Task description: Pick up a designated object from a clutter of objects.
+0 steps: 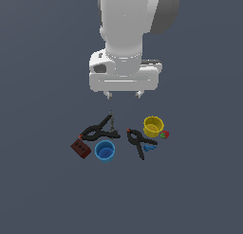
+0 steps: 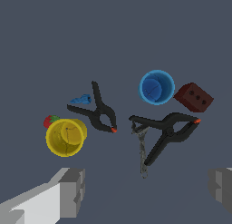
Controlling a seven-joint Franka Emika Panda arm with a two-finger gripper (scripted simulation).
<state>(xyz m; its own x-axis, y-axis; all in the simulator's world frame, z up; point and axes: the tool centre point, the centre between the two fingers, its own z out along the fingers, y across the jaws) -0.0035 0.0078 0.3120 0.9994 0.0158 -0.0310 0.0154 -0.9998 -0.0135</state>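
Tool (image 1: 124, 94): fingers spread wide, holding nothing, hanging above the clutter.
Red-brown block (image 1: 80, 148): on the table (image 1: 42, 190), at the exterior view's left end, just beside the blue cup (image 1: 105, 150) and a black clamp (image 1: 98, 129).

Flat, even, dim light fills both renders; the dark slate-grey ground (image 1: 38, 190) shows no cast shadows or glare. The glossy white robot arm (image 1: 124, 29) shades softly rightward. Edges are sharp, undistorted, slightly pixelated.
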